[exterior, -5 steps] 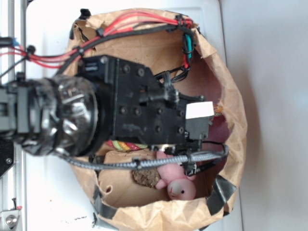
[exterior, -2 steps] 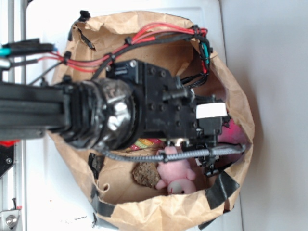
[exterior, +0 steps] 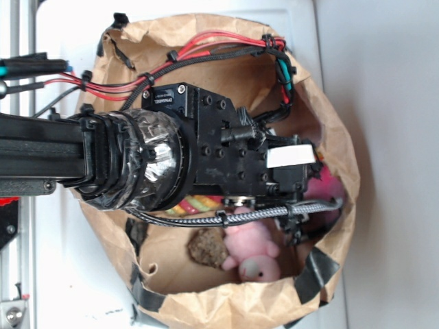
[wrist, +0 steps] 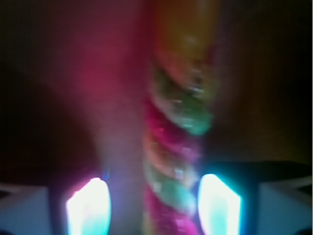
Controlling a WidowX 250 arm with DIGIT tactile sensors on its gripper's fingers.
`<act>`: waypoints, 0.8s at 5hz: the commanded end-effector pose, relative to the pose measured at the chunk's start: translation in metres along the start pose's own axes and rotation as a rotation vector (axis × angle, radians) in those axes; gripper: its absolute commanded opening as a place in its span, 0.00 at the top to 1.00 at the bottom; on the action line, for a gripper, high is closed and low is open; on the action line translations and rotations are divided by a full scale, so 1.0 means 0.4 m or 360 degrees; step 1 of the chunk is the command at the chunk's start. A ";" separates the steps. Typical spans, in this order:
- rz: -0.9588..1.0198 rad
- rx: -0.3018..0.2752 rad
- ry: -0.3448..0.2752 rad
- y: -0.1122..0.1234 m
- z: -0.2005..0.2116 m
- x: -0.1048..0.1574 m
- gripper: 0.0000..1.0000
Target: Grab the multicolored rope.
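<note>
Multicolored rope (wrist: 178, 147) lies in the paper bag (exterior: 226, 298), running lengthwise between the gripper (wrist: 154, 205) fingers (wrist: 88, 205), jaws apart (straddling it for closing); pink plush toy (exterior: 252, 252) nearby.

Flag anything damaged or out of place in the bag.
The paper bag has a crumpled, torn rim patched with black tape. Inside, the pink plush toy lies jumbled beside the multicolored rope. Nothing looks spilled.

brown paper bag (exterior: 226, 305), pink plush toy (exterior: 252, 255)
</note>
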State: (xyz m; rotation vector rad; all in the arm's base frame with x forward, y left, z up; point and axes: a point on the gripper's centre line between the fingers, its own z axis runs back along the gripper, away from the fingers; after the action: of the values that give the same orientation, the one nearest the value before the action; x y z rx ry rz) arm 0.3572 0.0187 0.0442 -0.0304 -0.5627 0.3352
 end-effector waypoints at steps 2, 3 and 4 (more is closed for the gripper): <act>-0.0001 -0.0026 -0.0153 -0.005 0.062 0.008 1.00; 0.0002 -0.0031 -0.0134 -0.003 0.071 0.013 1.00; 0.0006 0.0007 -0.0011 -0.010 0.148 0.013 1.00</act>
State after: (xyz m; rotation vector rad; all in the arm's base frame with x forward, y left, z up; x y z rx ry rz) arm 0.3193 0.0143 0.0734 -0.0076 -0.4990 0.3444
